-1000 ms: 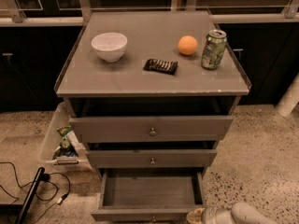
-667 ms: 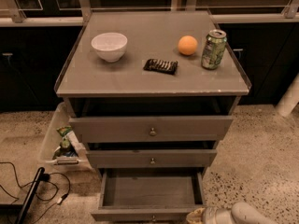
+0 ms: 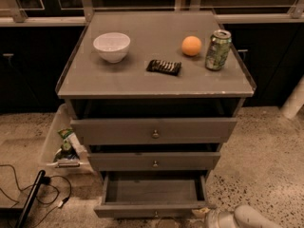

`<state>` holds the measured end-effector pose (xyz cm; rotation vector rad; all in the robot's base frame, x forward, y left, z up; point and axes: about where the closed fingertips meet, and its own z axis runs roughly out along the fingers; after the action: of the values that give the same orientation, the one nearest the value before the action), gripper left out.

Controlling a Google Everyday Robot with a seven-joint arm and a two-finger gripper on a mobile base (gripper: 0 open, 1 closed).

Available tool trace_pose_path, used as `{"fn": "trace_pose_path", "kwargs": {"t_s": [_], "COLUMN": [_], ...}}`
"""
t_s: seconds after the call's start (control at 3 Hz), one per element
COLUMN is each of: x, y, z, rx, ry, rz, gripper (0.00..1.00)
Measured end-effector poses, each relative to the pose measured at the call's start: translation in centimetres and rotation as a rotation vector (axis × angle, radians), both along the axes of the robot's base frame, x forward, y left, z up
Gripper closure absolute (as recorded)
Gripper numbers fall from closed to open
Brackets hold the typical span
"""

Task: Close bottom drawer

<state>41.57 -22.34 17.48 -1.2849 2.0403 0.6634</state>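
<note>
The bottom drawer (image 3: 152, 208) is the lowest of three grey drawers and stands pulled out toward me. Its shallow grey box (image 3: 154, 190) is open and empty, and its small knob (image 3: 156, 214) sits at the frame's lower edge. The middle drawer front (image 3: 154, 161) and the top drawer front (image 3: 153, 131) lie further back above it. My gripper (image 3: 205, 216) is at the lower right, right beside the bottom drawer's front right corner, with the white arm (image 3: 251, 217) trailing right. Whether it touches the front is hidden.
On the cabinet top (image 3: 142, 80) are a white bowl (image 3: 111, 46), a dark snack packet (image 3: 164, 67), an orange (image 3: 191, 45) and a green can (image 3: 218, 50). A white bin (image 3: 52, 146) with clutter and cables (image 3: 28, 194) lie on the floor at left.
</note>
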Motion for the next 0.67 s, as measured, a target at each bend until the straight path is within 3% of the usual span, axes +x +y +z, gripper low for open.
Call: {"fn": "trace_pose_path", "kwargs": {"t_s": [0.67], "x": [5.3], "y": [1.2], "z": [-0.7], "rx": [-0.046], "ry": [-0.072], "rz": [0.042], "gripper": [0.42]}}
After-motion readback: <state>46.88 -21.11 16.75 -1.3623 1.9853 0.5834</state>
